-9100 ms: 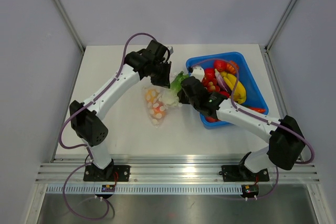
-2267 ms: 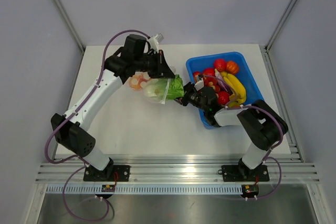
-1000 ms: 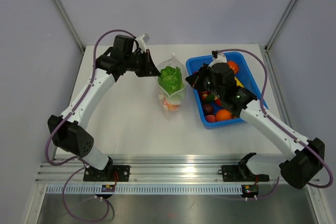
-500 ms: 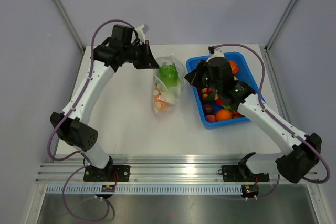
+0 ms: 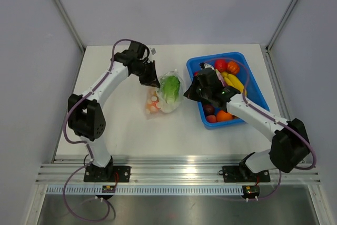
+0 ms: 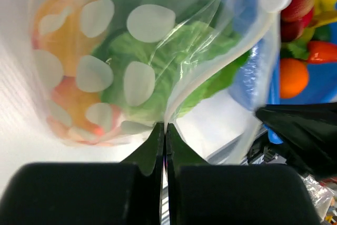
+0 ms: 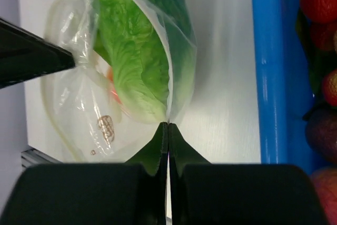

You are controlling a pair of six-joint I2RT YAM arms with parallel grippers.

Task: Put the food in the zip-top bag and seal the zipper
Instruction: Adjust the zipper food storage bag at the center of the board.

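The clear dotted zip-top bag (image 5: pixel 164 94) is held up over the white table between the arms. It holds green lettuce (image 5: pixel 170 88) and orange and red pieces (image 5: pixel 153 105). My left gripper (image 5: pixel 154 82) is shut on the bag's edge at its far left; the pinched film shows in the left wrist view (image 6: pixel 166 125). My right gripper (image 5: pixel 187 95) is shut on the bag's right edge, seen in the right wrist view (image 7: pixel 168 123). The lettuce (image 7: pixel 138 61) fills the bag's mouth. The zipper strip (image 7: pixel 158 35) runs along the edge above my right fingers. More food sits in the blue tray (image 5: pixel 247 72).
The blue tray's wall (image 7: pixel 271 72) stands just right of my right gripper. It holds red, orange, yellow and purple toy pieces (image 5: pixel 227 80). Metal frame posts rise at the table's back corners. The aluminium rail (image 5: pixel 168 172) runs along the near edge.
The bag is still held up over the table. My left gripper moved a little lower, still at its left edge. My right gripper stayed at its right edge.
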